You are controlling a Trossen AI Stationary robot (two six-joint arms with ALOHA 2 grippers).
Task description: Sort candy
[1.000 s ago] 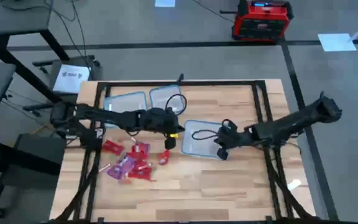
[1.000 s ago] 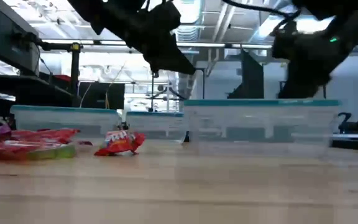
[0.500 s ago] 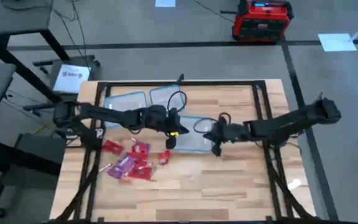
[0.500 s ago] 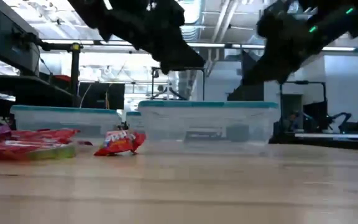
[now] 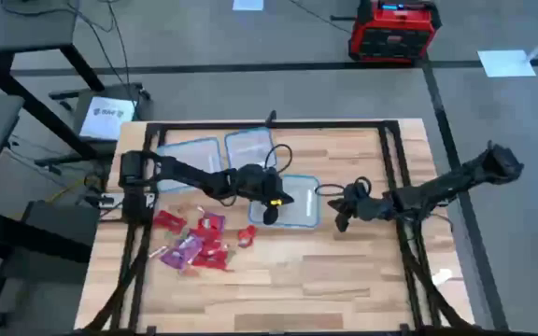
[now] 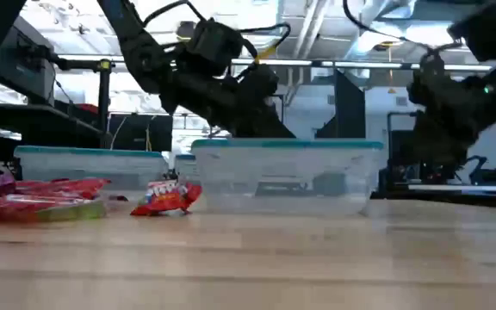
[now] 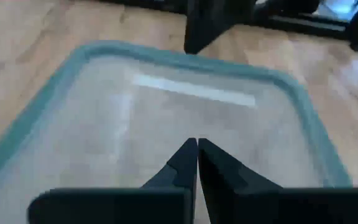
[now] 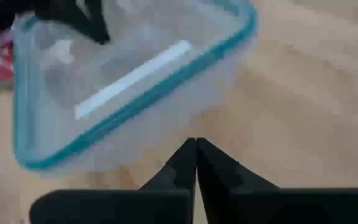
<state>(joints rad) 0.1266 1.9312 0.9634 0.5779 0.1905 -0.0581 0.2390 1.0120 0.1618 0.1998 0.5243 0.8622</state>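
Nearest clear rectangular plastic tub with bluish rim [image 5: 296,201] taken as landmark. Left gripper [image 7: 196,163] poised over the tub's interior, fingers pinched together, holding nothing. Right gripper [image 8: 196,163] just beside the tub's far side, also pinched, empty. Small shiny red and pink wrapped candy [image 5: 197,240] lies heaped on the bare wood on the tub's other side, none inside. Judgement: spread the fingers before descending on one piece; lift singly.

We see a wooden table [image 5: 344,280] bearing three clear tubs: the near tub [image 5: 297,202] sits about mid-table, two more tubs [image 5: 220,149] lie side by side beyond it, leftward. Left of the near tub, candy [image 5: 194,245] is scattered, one piece [image 5: 247,235] just beside it.
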